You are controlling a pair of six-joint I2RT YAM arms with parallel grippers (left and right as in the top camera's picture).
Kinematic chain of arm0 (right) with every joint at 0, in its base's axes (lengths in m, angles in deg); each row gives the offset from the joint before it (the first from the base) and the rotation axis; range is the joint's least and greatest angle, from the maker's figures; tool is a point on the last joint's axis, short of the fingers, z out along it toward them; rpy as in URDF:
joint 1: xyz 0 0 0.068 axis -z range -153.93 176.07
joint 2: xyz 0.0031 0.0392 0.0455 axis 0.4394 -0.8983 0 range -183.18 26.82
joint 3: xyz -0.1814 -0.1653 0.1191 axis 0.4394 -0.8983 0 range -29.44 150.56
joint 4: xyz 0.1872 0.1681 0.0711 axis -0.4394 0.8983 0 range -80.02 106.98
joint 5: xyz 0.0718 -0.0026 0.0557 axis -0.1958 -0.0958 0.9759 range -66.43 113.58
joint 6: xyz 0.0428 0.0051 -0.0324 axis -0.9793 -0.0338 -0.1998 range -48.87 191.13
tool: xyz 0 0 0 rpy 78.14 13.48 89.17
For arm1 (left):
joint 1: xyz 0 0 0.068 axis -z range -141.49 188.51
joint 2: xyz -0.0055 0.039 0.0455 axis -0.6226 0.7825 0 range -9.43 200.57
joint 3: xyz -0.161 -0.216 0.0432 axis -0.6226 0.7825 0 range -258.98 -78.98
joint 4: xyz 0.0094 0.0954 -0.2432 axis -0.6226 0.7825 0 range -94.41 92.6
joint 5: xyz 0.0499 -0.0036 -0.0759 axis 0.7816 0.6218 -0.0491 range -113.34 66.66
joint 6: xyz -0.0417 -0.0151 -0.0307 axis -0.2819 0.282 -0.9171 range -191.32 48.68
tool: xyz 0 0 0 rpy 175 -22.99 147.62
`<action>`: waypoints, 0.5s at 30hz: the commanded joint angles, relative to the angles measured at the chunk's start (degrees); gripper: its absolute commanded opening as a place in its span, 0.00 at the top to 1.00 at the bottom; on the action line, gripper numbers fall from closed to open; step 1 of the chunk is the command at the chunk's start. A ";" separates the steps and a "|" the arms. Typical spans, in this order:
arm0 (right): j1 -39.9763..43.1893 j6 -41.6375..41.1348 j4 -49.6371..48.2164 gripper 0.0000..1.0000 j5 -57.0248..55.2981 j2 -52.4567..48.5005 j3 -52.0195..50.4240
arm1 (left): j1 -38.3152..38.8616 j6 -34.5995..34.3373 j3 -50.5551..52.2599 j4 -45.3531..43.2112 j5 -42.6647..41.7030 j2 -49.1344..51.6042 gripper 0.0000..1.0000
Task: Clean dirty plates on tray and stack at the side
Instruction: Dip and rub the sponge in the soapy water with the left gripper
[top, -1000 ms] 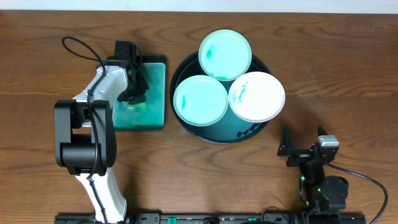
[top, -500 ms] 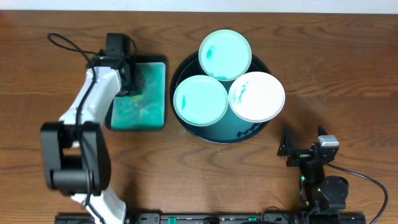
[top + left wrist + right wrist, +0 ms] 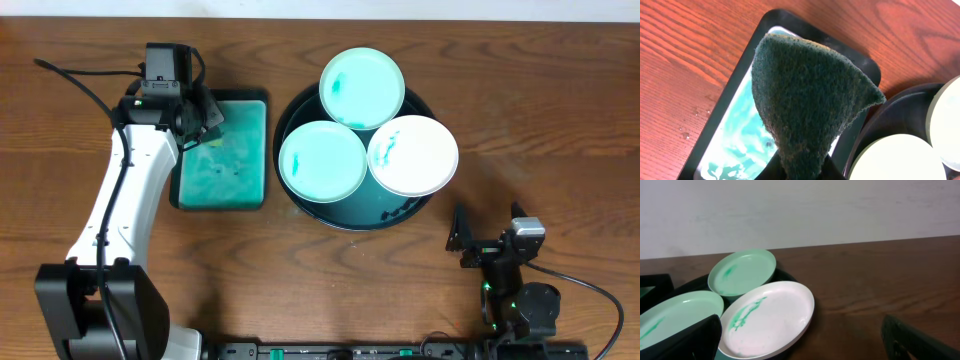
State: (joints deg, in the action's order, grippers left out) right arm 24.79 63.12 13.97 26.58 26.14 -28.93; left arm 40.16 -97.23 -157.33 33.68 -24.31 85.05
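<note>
Three dirty plates lie in the round black-rimmed tray [image 3: 350, 222]: a mint one [image 3: 361, 87] at the back with a teal smear, a mint one [image 3: 322, 161] at the left, and a white one [image 3: 413, 154] at the right with a teal smear. My left gripper [image 3: 203, 120] is over the back left corner of the rectangular teal tray [image 3: 225, 170]. It is shut on a dark green sponge [image 3: 805, 95], held above that tray. My right gripper [image 3: 478, 240] is open and empty, in front of the round tray on the right. The white plate [image 3: 767, 319] lies ahead of it.
The rectangular tray's wet teal bottom [image 3: 735, 145] lies just left of the round tray's rim [image 3: 875, 135]. Bare dark wood tabletop [image 3: 540, 120] spreads to the right of the round tray and along the front. A pale wall [image 3: 800, 210] stands behind the table.
My left arm has swung back and to the left, lifting the sponge off the rectangular tray. The right arm and the plates have not moved.
</note>
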 commanded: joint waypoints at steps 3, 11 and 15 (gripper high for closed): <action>0.55 0.83 0.07 0.01 -0.17 0.31 -0.20 | -0.22 -0.92 1.86 0.00 0.11 1.31 0.93; 0.55 0.81 0.09 0.01 -0.15 0.31 -0.20 | -0.24 -0.87 5.90 -4.87 0.09 12.33 0.93; 0.55 0.83 0.07 0.01 -0.15 0.31 -0.20 | -0.24 0.02 5.07 -5.03 -0.13 12.66 0.93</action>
State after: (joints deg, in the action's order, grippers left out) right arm 24.79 63.12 13.97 26.58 26.14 -28.93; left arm 40.16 -97.23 -151.28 28.65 -24.51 99.41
